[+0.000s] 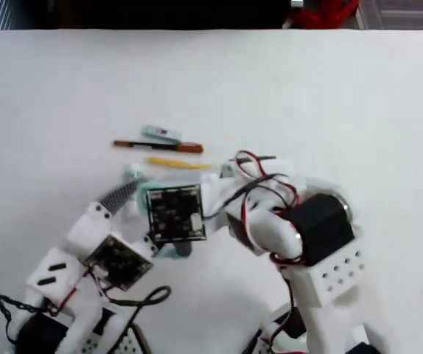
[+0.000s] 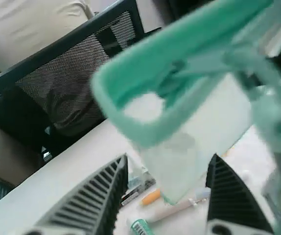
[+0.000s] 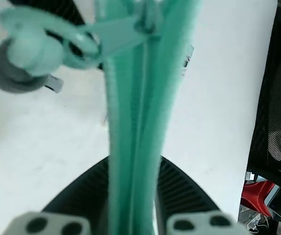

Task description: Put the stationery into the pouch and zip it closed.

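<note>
While I am holding the pouch (image 3: 130, 122) up, right gripper (image 3: 133, 166): fingers are clamping its zip edge so the mouth is facing my other arm.
Left gripper (image 2: 169, 161): fingers are standing wide beside the pouch's lower corner, gripping nothing.
Stationery: pen (image 1: 158, 146) and pencil (image 1: 178, 163) are lying just beyond the pouch.
Room: table (image 1: 359, 96) is stretching on past them; its far edge is well apart from my arms.

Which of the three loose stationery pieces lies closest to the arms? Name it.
The yellow pencil; the dark pen and small teal item lie farther back.
</note>
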Controlling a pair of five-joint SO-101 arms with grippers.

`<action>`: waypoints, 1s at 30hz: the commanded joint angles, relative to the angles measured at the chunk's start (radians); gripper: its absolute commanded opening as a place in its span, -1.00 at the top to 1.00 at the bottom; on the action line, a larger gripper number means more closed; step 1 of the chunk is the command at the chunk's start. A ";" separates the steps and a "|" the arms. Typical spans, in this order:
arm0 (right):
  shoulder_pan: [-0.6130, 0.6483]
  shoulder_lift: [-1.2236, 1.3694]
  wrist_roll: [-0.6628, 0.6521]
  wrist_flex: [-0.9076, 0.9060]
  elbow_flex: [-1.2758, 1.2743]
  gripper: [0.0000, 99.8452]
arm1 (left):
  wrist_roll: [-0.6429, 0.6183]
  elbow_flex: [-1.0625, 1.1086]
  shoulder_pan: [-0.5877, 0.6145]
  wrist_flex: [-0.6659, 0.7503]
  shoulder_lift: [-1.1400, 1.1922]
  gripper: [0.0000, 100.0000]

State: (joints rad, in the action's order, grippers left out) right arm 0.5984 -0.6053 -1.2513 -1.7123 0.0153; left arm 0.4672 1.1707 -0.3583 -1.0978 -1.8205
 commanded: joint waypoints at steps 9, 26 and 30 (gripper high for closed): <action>0.048 -0.074 -0.066 -0.007 0.080 0.96 | -0.012 -0.104 -0.027 -0.005 -0.007 0.48; 0.074 -0.246 -0.219 -0.007 -0.023 0.96 | -0.012 -0.331 -0.249 -0.221 -0.007 0.48; 0.116 -0.248 -0.192 -0.007 0.021 0.96 | -0.011 -0.298 -0.280 -0.209 -0.007 0.48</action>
State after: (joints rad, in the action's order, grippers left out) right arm 0.6828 -0.8293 -1.4615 -1.7200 -0.0307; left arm 0.4672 0.8823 -0.6022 -1.3157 -1.8220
